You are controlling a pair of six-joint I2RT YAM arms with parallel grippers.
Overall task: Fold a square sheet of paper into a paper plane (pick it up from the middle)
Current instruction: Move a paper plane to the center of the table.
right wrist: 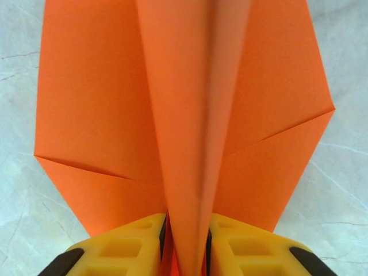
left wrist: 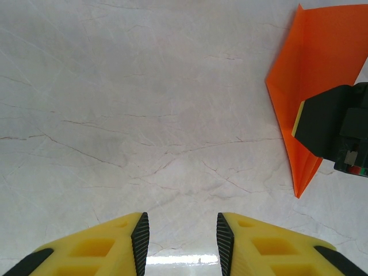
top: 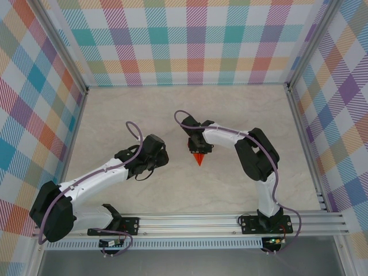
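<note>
The square sheet of paper stands folded as a bright orange paper plane [top: 199, 159], a pointed dart with a raised centre crease, lying on the marble table. In the right wrist view its wings [right wrist: 92, 103] spread flat to both sides, while the centre fold rises between the yellow fingers of my right gripper [right wrist: 185, 241], which is part open around it. From the left wrist view the paper plane [left wrist: 322, 69] lies at the upper right under the right gripper's dark body [left wrist: 333, 126]. My left gripper [left wrist: 183, 241] hovers open over bare table to the plane's left, with nothing between its fingers [left wrist: 141, 236].
The pale marble tabletop [top: 172, 109] is walled by plaid panels [top: 190, 40] at the back and both sides. An aluminium rail [top: 201, 221] carrying the arm bases runs along the near edge. The two arms bend toward each other at mid-table.
</note>
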